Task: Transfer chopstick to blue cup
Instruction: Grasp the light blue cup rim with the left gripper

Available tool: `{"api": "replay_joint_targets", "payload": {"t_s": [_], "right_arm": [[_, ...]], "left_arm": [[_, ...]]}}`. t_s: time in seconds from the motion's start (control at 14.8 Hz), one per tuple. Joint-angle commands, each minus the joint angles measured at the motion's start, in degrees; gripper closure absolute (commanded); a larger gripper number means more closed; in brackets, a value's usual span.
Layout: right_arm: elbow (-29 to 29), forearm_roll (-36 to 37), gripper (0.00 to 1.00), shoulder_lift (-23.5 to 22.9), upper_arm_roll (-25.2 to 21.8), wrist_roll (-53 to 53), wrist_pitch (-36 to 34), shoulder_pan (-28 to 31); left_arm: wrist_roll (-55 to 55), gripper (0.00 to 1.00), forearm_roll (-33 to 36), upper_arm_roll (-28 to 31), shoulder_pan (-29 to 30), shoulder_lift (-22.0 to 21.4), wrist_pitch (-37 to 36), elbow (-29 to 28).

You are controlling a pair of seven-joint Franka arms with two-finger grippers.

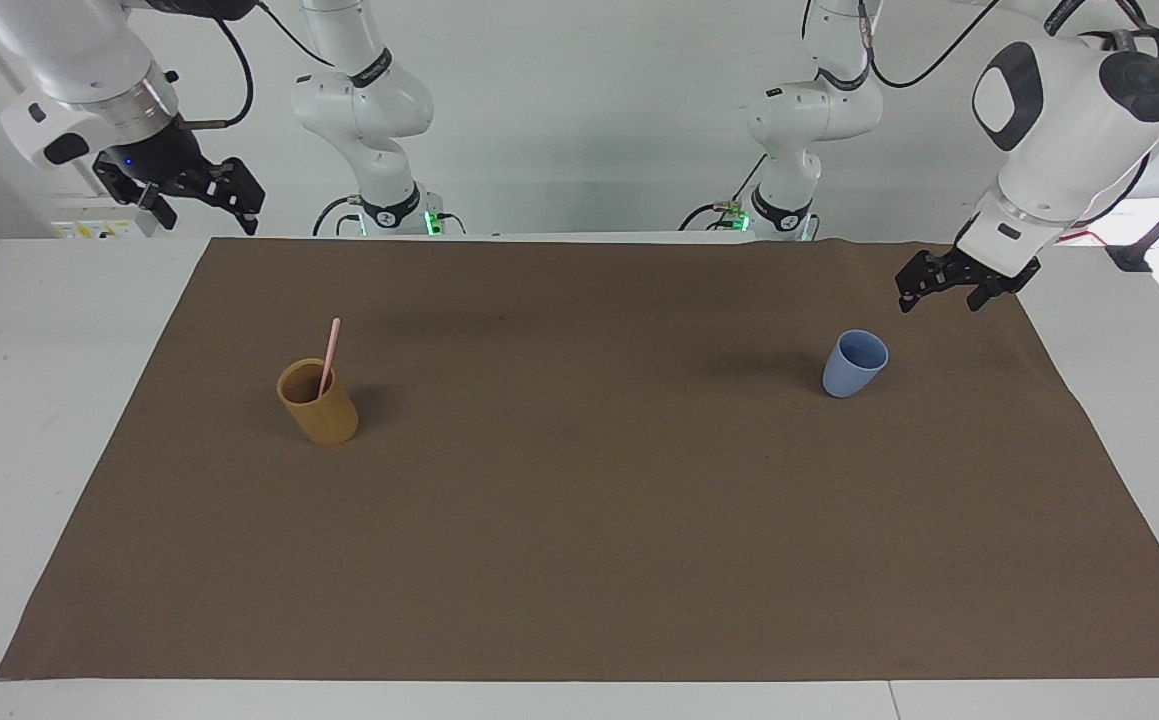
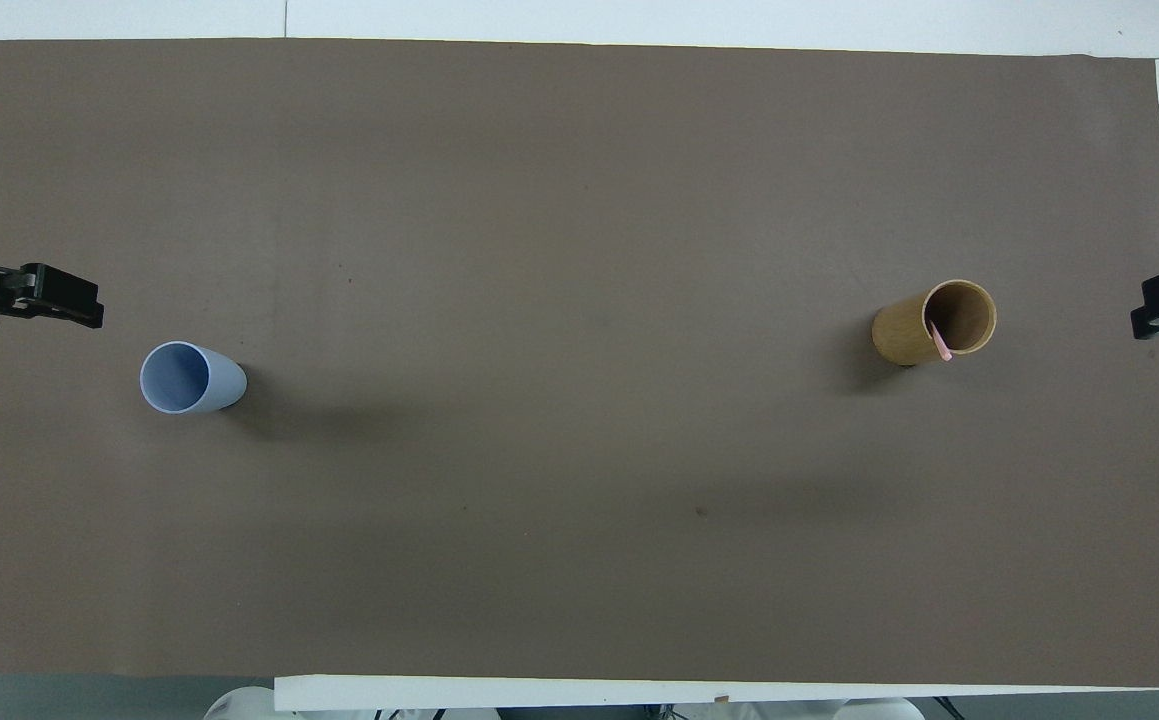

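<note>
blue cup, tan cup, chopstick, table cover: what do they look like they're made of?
Blue cup: probably matte plastic; even light blue, no glare.
Tan cup: wood, bamboo or tinted plastic; flat yellow-brown, grain not discernible.
Chopstick: pale pink, uniform colour, likely plastic; too thin to be sure.
Table cover: brown cloth or paper sheet; dull, with a wavy edge toward the left arm's end.

A white worktop (image 1: 59, 400) carries a brown mat (image 1: 579, 520) that covers most of it. On the mat stand two cups, well apart: a tan cup (image 1: 322, 405) toward the right arm's end, and a blue cup (image 1: 851, 365) toward the left arm's end, both upright.
</note>
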State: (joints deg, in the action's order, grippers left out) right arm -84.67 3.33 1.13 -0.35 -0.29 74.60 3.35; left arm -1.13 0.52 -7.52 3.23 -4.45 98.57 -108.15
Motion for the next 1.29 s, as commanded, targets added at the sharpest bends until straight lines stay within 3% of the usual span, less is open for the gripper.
{"api": "replay_joint_targets", "payload": {"t_s": [0.0, 0.41, 0.74, 0.81, 1.02, 1.08, 1.22], "right_arm": [[-1.6, -0.8, 0.0, 1.3, -0.2, -0.7, 0.5, 0.3], [-1.6, -0.8, 0.0, 1.3, -0.2, -0.5, 0.6, 0.9], [-3.9, -0.8, 0.0, 2.4, -0.2, -1.1, 2.3, 1.0], [-4.6, -0.9, 0.0, 2.5, -0.3, -1.2, 4.0, 1.4], [-5.9, -1.2, 0.0, 2.8, 0.0, -1.1, 6.8, 1.0], [-6.0, -3.7, 0.0, 2.7, 0.0, -0.8, 7.0, 0.8], [-6.1, -6.0, 0.0, 1.8, 0.0, 0.1, 8.2, 0.8]], "left_arm": [[3.1, 0.0, -0.6, 0.5, -0.5, -3.3, 8.6, -10.4], [5.2, 0.01, -0.6, 0.6, 0.1, -4.3, 12.1, -17.8], [5.7, 0.08, -0.6, 0.5, 1.9, -5.3, 18.9, -25.7], [5.7, 0.14, -0.6, 0.5, 1.9, -5.3, 19.0, -26.1], [9.4, 0.92, -0.6, 0.4, 1.8, -5.0, 19.0, -26.1], [10.6, 1.0, -0.6, 0.4, 1.4, -5.0, 19.0, -26.1], [12.5, 1.0, -0.6, 0.3, 1.2, -5.0, 19.0, -26.1]]}}
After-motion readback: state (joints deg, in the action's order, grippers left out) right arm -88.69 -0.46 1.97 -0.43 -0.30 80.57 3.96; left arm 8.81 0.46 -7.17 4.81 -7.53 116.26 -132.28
